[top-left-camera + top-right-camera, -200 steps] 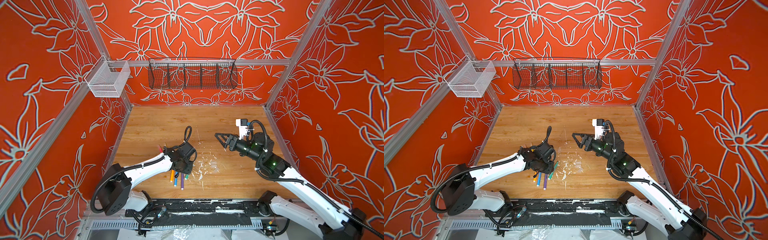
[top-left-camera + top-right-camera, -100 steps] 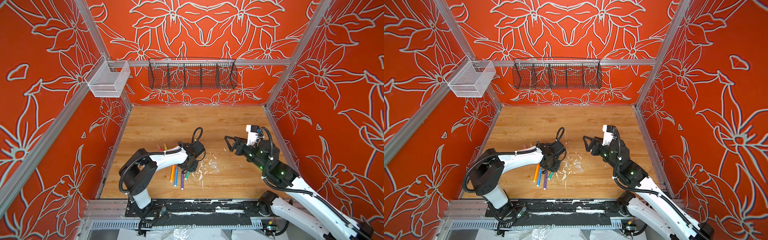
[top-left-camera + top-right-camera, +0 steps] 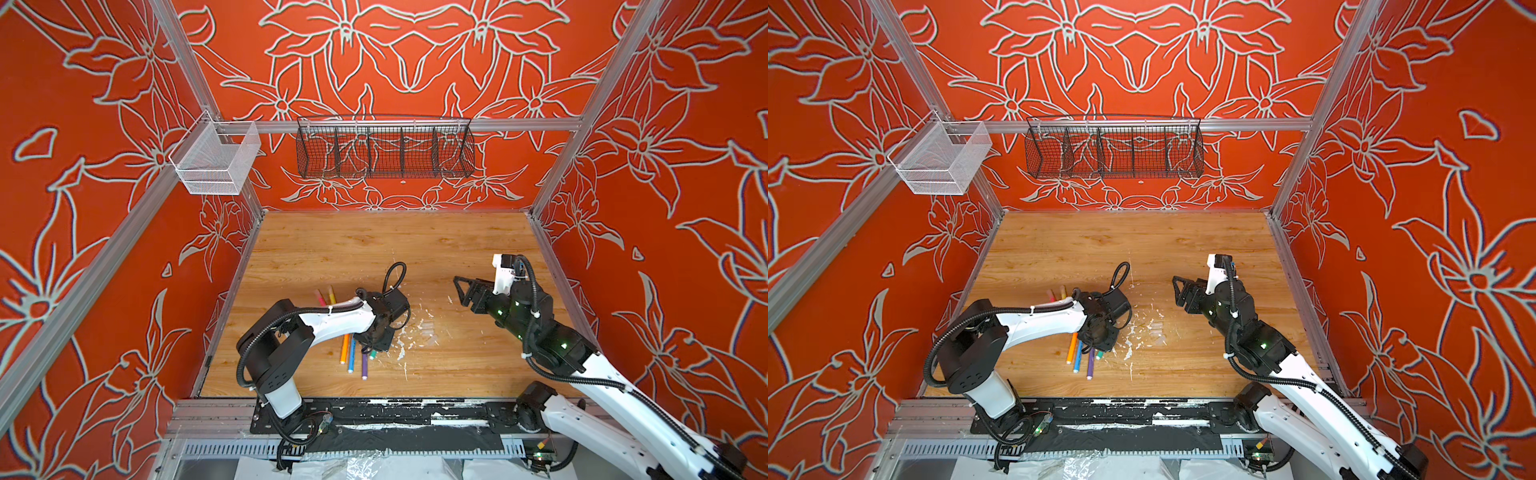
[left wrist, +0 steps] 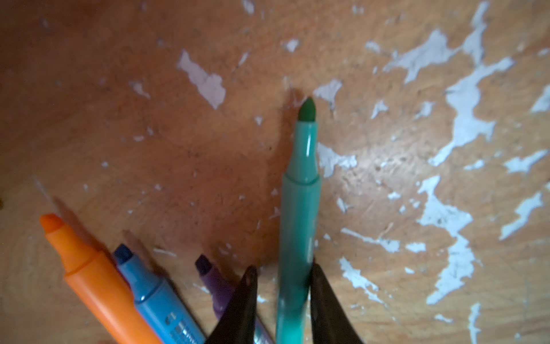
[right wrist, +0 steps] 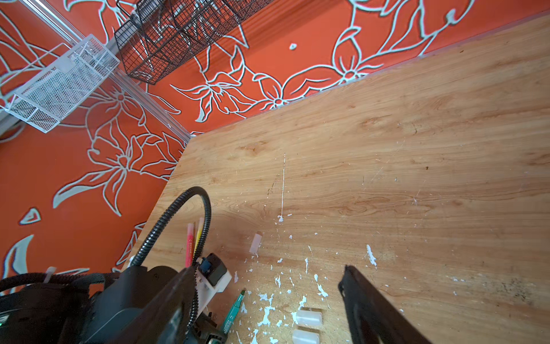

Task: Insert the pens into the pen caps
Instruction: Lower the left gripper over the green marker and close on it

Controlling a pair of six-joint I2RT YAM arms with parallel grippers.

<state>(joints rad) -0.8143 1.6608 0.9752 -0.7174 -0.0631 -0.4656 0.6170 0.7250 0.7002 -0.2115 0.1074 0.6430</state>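
The green felt-tip pen (image 4: 300,208) lay ungripped between the narrowed fingers (image 4: 327,306) of the left gripper (image 4: 282,277), its uncapped tip pointed out over the flaked wooden bench (image 4: 178,134) — an orange pen (image 4: 98,283), a blue pen (image 4: 154,297) and a purple pen (image 4: 215,283) were laid alongside. The right gripper (image 5: 268,268) was poised above the bench, fingers spread wide and holding nothing; two small clear plastic pen caps (image 5: 309,317) were seen lying between the grippers.

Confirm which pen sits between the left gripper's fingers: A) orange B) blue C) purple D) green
D: in the left wrist view the green pen runs up between the two black fingers of the left gripper.
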